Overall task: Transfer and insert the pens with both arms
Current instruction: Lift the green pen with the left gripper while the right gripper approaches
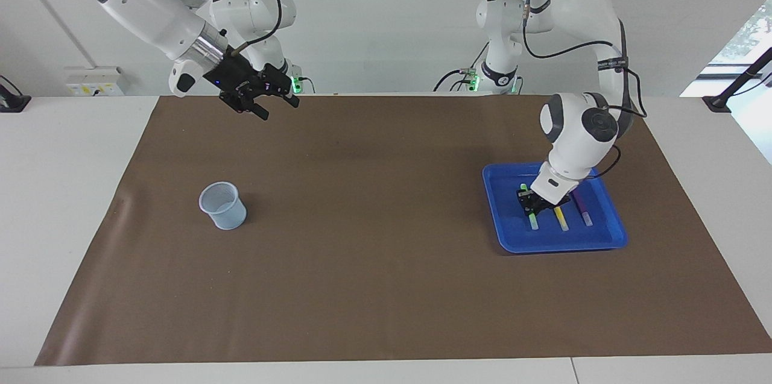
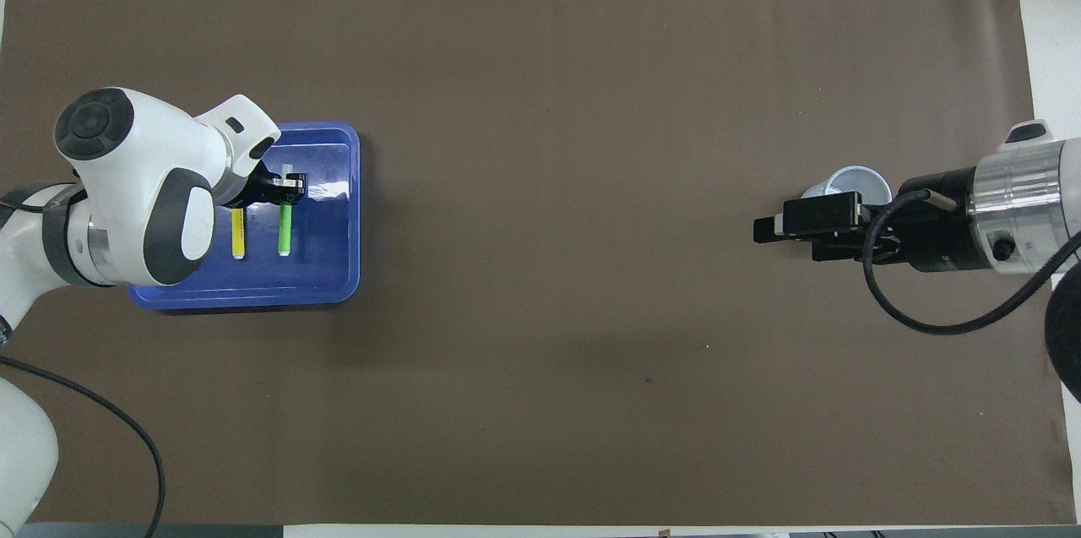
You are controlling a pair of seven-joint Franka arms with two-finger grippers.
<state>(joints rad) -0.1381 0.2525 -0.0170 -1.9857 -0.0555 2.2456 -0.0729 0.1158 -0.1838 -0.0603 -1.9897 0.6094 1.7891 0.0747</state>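
Three pens lie side by side in a blue tray toward the left arm's end of the table: green, yellow and purple. The purple pen is hidden under the arm in the overhead view. My left gripper is down in the tray, closed on the green pen, which lies flat. My right gripper is open and empty, held up in the air over the mat at the right arm's end.
A pale blue cup stands upright on the brown mat toward the right arm's end; in the overhead view the raised right gripper partly covers it.
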